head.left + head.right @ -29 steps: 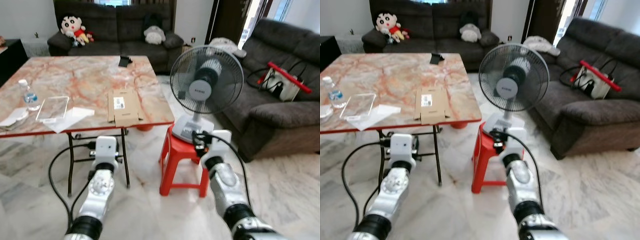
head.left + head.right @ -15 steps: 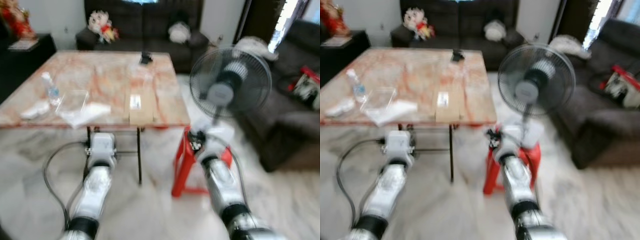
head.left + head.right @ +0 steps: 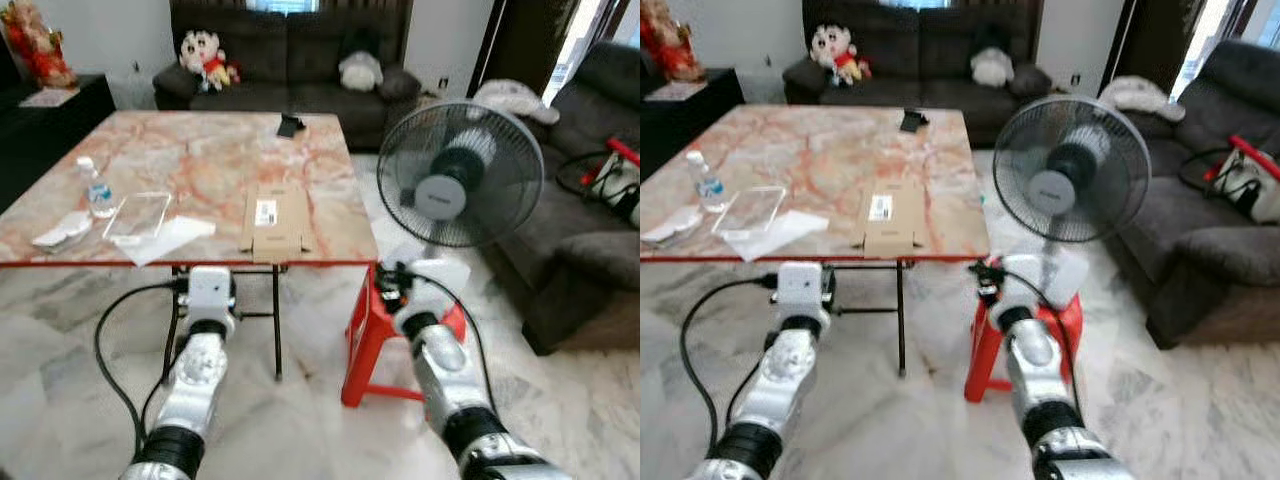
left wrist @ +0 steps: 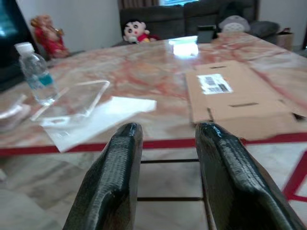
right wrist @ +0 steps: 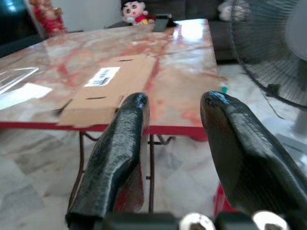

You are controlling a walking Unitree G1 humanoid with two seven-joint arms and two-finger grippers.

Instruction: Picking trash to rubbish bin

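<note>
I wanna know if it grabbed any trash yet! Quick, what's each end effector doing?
Left end effector: open, holding nothing, in front of the table edge.
Right end effector: open, holding nothing, also short of the table.
</note>
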